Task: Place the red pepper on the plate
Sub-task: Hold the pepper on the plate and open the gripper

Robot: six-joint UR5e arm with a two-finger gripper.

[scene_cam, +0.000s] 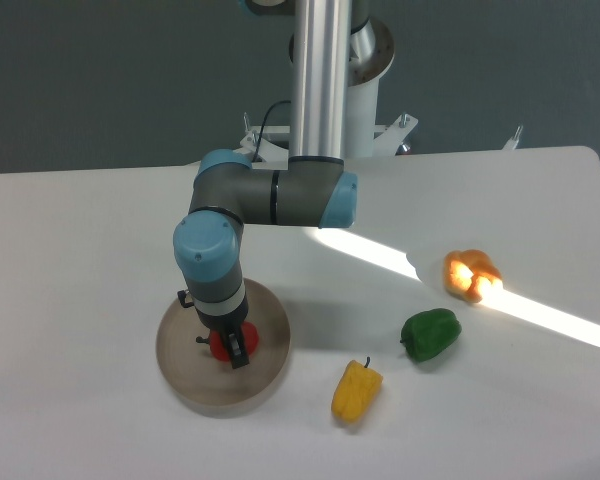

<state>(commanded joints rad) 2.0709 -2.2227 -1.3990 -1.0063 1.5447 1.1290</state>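
Note:
The red pepper (248, 335) shows as a small red patch on the beige-grey plate (183, 375), near its middle. It is mostly hidden by my gripper (230, 352), which stands straight over it with its dark fingers down around the pepper. I cannot tell whether the fingers are closed on the pepper or parted. The arm's blue-capped wrist hangs directly above the plate.
A yellow pepper (356, 390) lies right of the plate. A green pepper (430, 334) lies further right. An orange pepper (471, 273) sits in a bright strip of sunlight that crosses the table's right side. The robot's base column stands at the back.

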